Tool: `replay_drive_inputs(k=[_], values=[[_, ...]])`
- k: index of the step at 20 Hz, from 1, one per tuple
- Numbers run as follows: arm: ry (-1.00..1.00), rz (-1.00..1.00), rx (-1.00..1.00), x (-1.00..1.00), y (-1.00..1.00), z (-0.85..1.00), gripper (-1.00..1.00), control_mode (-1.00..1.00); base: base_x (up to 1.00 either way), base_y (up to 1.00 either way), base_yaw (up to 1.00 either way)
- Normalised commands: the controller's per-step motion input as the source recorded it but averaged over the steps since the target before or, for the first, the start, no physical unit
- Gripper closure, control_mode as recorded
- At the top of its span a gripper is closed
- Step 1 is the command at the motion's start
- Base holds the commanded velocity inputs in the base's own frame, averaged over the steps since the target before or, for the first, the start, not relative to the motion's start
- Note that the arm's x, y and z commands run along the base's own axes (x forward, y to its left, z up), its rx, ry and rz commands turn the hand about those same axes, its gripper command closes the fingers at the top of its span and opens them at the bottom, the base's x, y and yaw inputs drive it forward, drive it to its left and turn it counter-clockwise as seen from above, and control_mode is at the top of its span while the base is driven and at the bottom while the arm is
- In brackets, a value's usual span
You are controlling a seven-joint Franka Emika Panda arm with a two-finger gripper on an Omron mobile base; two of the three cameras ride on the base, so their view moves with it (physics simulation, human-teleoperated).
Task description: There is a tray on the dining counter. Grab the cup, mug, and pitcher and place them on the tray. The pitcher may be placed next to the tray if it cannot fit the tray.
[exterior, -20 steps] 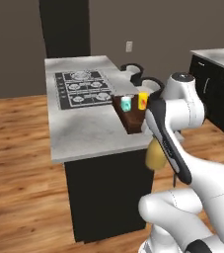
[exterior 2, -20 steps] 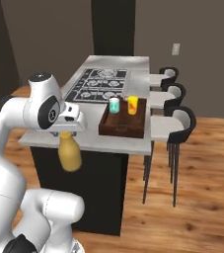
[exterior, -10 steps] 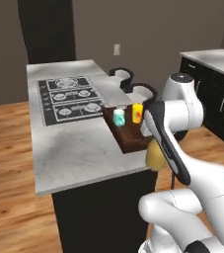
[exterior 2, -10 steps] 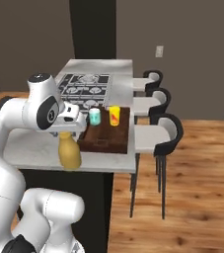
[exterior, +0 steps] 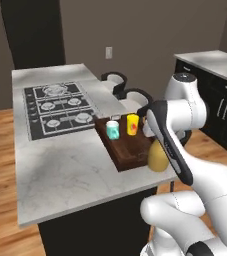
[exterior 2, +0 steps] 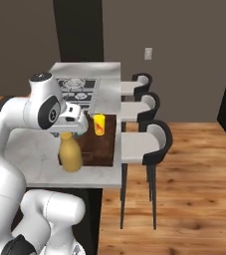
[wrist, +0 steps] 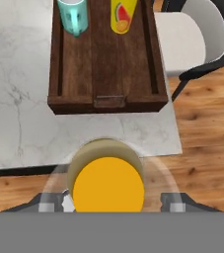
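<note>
Dim kitchen walls and a wooden floor surround me. My gripper pinches the pitcher by its neck, upright, long axis vertical, hanging just over the near edge of the dining counter. Straight ahead of my fingers lies the tray, its long side pointing away from me. The mug and the cup stand at its far end, so the near part looks free.

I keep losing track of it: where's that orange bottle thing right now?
The pitcher hangs in the gripper, above the dining counter's near edge, just short of the tray that holds the mug and cup.
</note>
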Motion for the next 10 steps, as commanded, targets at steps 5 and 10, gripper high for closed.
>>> replay_drive_inputs(k=[5, 10], values=[[0.0, 0.0, 0.0, 0.0, 0.0, 0.0, 1.0, 1.0, 0.54, -0.07, -0.02], [0.0, 0.0, 0.0, 0.0, 0.0, 0.0, 1.0, 1.0, 0.46, 0.0, 0.0]])
